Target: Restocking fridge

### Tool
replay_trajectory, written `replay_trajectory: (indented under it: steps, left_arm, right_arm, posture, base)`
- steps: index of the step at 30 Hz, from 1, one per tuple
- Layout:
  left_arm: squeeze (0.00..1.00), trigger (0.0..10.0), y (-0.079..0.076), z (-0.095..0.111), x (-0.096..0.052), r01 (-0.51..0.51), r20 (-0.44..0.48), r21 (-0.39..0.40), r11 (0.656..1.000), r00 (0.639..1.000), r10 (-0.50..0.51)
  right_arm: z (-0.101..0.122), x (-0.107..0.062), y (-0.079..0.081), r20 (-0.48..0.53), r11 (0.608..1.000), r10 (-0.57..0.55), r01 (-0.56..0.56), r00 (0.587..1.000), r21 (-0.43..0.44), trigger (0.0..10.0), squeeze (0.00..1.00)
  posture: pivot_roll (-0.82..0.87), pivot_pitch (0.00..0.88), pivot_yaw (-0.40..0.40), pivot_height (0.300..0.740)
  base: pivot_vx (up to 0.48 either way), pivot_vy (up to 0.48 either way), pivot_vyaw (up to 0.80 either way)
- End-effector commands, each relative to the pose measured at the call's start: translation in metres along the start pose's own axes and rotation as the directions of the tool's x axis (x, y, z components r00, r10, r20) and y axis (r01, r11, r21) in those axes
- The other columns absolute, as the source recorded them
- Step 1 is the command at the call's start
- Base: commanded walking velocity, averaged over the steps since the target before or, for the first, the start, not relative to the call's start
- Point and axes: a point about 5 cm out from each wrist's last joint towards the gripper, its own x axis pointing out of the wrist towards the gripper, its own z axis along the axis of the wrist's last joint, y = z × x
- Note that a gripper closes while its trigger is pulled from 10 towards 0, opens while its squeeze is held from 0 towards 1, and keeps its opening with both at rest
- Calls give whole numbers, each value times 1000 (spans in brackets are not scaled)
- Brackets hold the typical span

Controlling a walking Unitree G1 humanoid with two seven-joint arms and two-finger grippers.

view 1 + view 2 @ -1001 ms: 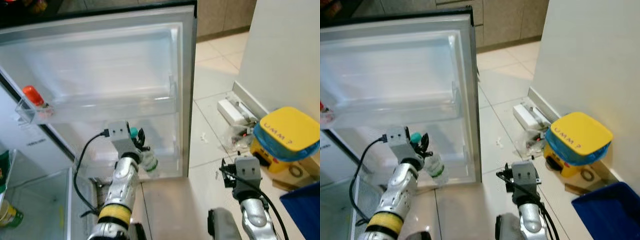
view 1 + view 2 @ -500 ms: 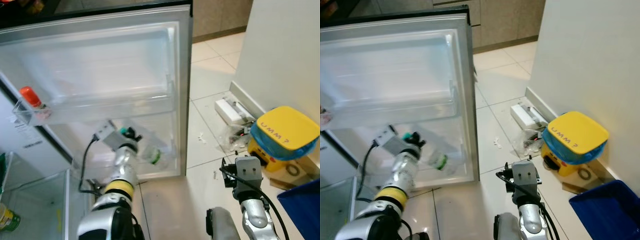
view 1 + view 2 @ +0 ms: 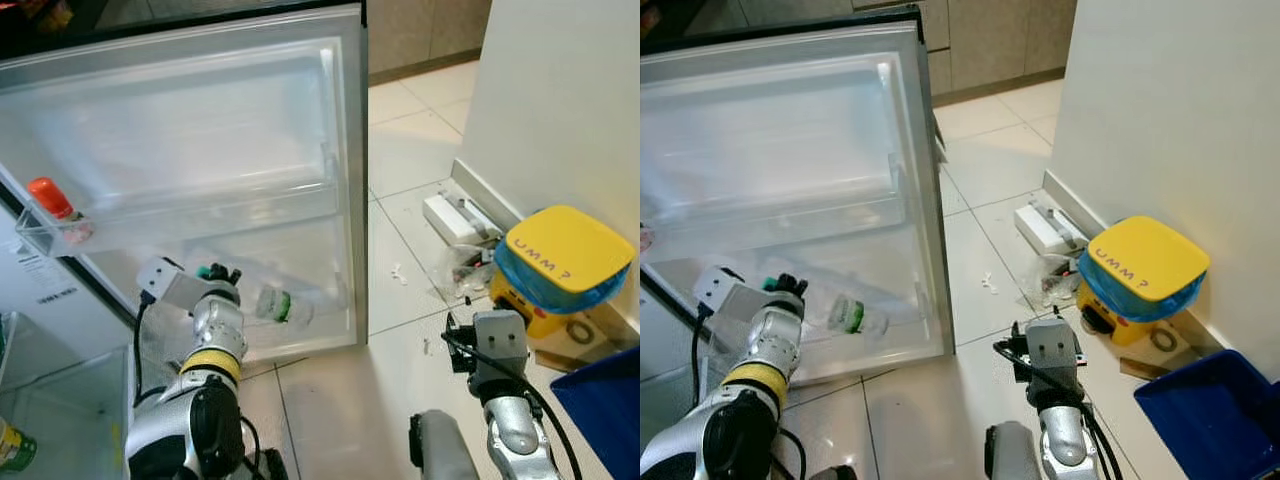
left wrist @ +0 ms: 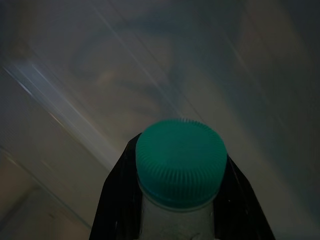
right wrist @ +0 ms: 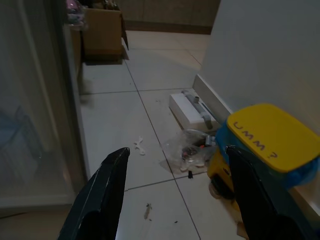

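Left claw [image 3: 222, 276] gripping bottle [image 3: 278, 304] (apparently sideways) inside door shelf [image 3: 330, 318]

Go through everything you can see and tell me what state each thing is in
Fridge door: open.
Bottle: capped, lying tilted in the lower door shelf, held by the left gripper.
Orange-capped bottle: upright in the upper door shelf.
Right gripper: open, empty.
Yellow bin: lid on.
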Motion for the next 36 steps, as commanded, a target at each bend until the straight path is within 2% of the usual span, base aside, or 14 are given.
replay_trajectory:
  steps: [1, 5, 10, 13, 16, 18, 20, 24, 26, 27, 29, 32, 34, 36]
  left_arm:
    - [0, 10000, -1, -14, -3, -46, -37, -53, 998, 998, 44]
    - [0, 10000, -3, -18, -4, -62, -48, -73, 995, 997, 58]
    - [0, 10000, -8, -25, -7, -44, -49, -40, 998, 998, 42]
    - [0, 10000, -11, -36, -11, -42, -69, -33, 999, 997, 40]
    - [0, 10000, -11, -41, -13, -88, -72, -23, 996, 994, 86]
    - [0, 10000, -10, -38, -12, -108, -63, -34, 994, 992, 106]
    - [0, 10000, -8, -24, -8, -150, -26, -81, 985, 989, 149]
    - [0, 10000, -7, -16, -5, -157, 1, -88, 984, 987, 158]
    - [0, 10000, -2, -6, -2, -178, 11, -174, 969, 983, 182]
    - [0, 10000, -2, -6, -2, -178, 11, -174, 969, 983, 182]
    - [0, 10000, 1, 6, 0, -183, 34, -245, 952, 980, 197]
    - [0, 10000, 4, 17, 3, -182, 67, -261, 948, 976, 206]
    - [0, 10000, 12, 30, 4, -206, 112, -237, 950, 965, 237]
    - [0, 10000, 15, 34, 4, -215, 125, -230, 949, 961, 248]
  right_arm:
    - [-1, -4, 3, -13, 1000, 10, -10, 1000, -4, 10000, 0]
    - [-2, -4, 4, -16, 1000, 13, -13, 1000, -4, 10000, 0]
    - [-2, -5, 6, -18, 1000, 21, -21, 1000, -6, 10000, 0]
    - [1, -7, 7, -12, 1000, 29, -29, 1000, -11, 10000, 0]
    - [5, -8, 5, -1, 999, 36, -36, 999, -30, 10000, 0]
    - [6, -8, 4, 0, 999, 35, -35, 999, -31, 10000, 0]
    - [7, -8, 4, 1, 999, 34, -34, 999, -33, 10000, 0]
    - [7, -9, 4, -1, 999, 36, -36, 999, -33, 10000, 0]
    - [5, -10, 6, -6, 999, 42, -42, 999, -32, 10000, 0]
    - [5, -10, 6, -6, 999, 42, -42, 999, -32, 10000, 0]
    - [5, -12, 7, -10, 998, 48, -48, 999, -31, 10000, 0]
    - [5, -12, 9, -13, 998, 52, -53, 999, -31, 10000, 0]
    - [5, -12, 9, -15, 998, 57, -58, 998, -30, 10000, 0]
    - [5, -12, 10, -15, 998, 59, -59, 998, -30, 10000, 0]
  posture:
    - [-343, 229, 119, 598]
    - [-350, 231, 116, 598]
    - [-370, 232, 110, 598]
    - [-449, 238, 95, 598]
    - [-469, 237, 91, 598]
    - [-477, 239, 89, 598]
    - [-481, 240, 84, 598]
    - [-476, 240, 84, 598]
    - [-469, 236, 83, 598]
    - [-469, 236, 83, 598]
    - [-462, 233, 80, 598]
    - [-457, 230, 78, 598]
    - [-459, 230, 74, 598]
    - [-460, 230, 73, 598]
  base:
    - [0, 0, 0]
    - [0, 0, 0]
    - [0, 0, 0]
    - [0, 0, 0]
    - [0, 0, 0]
    - [0, 0, 0]
    - [0, 0, 0]
    - [0, 0, 0]
    - [0, 0, 0]
    - [0, 0, 0]
    - [0, 0, 0]
    - [0, 0, 0]
    - [0, 0, 0]
    - [0, 0, 0]
